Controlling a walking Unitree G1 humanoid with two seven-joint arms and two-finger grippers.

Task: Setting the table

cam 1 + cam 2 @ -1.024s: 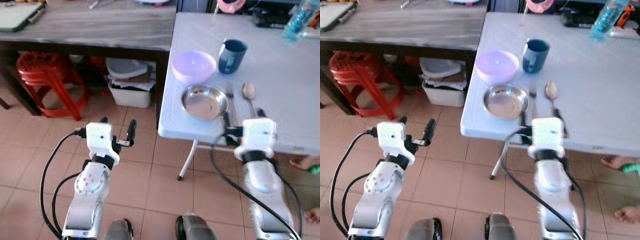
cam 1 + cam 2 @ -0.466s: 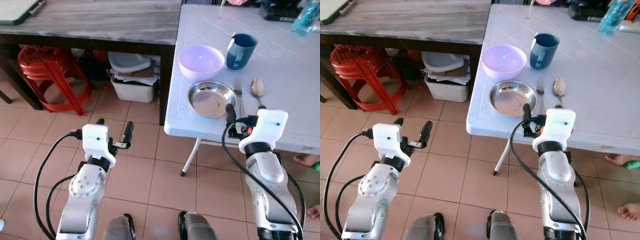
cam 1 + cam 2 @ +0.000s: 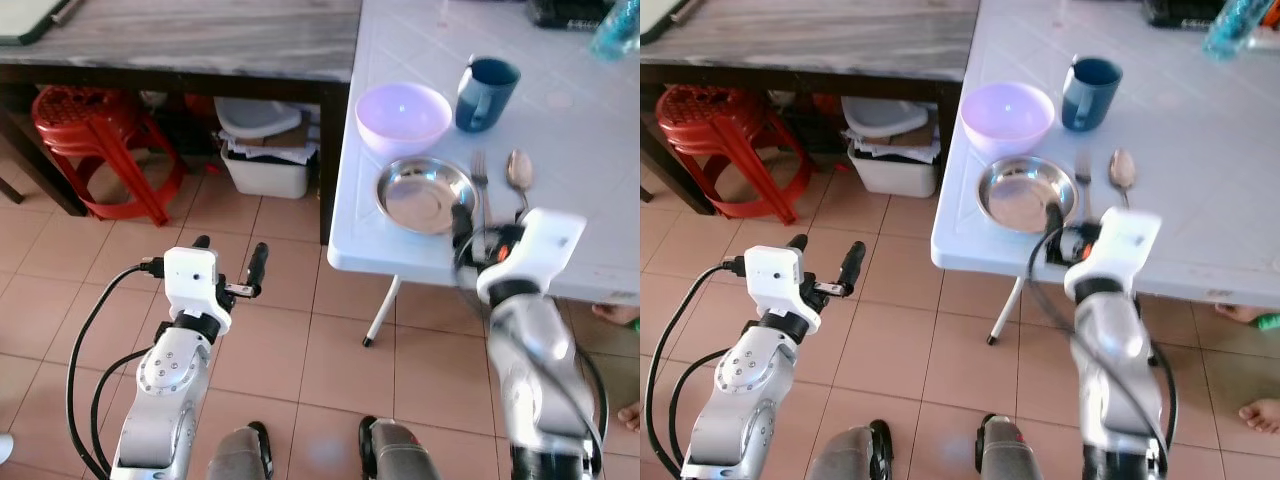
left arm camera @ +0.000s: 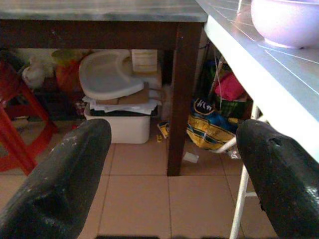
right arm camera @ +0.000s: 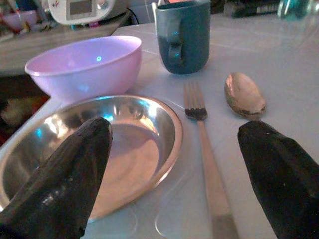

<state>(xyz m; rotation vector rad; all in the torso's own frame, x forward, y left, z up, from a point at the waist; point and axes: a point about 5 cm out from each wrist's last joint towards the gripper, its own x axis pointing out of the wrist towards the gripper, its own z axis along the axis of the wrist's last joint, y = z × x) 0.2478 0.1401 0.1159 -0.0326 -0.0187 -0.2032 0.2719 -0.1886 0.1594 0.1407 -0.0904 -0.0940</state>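
Fork lies flat on the white bench at right-center, between the steel plate and spoon, right gripper fingers spread wide over it; thin, stiff, probably slippery, so I'd pinch mid-handle.

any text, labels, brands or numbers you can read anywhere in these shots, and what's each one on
Nothing reads clearly.
Blue and yellow bag under the white table: white lettering, too blurred to read.
Cardboard box under the wooden table: a pale label, print too small.
White appliance behind the pink bowl: a grey display, no legible digits.
The cup, steel plate, fork and spoon carry no markings.
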